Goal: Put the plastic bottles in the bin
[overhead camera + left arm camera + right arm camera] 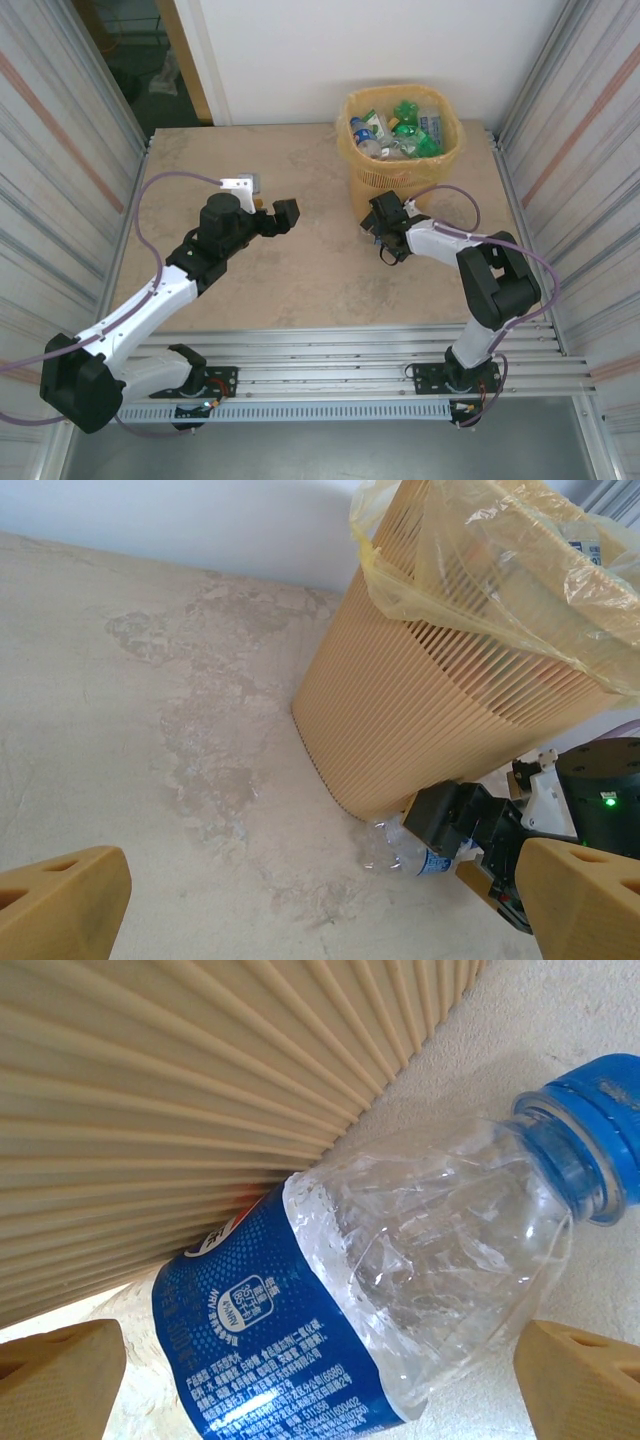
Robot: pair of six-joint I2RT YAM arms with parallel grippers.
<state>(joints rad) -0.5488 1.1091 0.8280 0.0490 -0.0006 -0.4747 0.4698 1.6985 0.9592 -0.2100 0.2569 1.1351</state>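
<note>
The yellow-beige lattice bin (372,178) with its orange-yellow liner stands at the back of the table and holds several plastic bottles, among them a green one (405,113) and a blue-labelled one (364,130). One clear, crumpled bottle with a blue label and blue cap (380,1290) lies on its side on the table, touching the foot of the bin (200,1090). My right gripper (320,1390) is open, its tan fingers (585,1385) either side of that bottle and apart from it. In the left wrist view the bottle (405,850) pokes out from the right gripper (455,825). My left gripper (285,215) hangs open and empty left of the bin (450,680).
The beige stone-patterned tabletop (250,290) stretches left of and in front of the bin. Corrugated metal walls (60,130) close in both sides, and a white wall stands behind. The right arm's purple cable (455,195) loops beside the bin.
</note>
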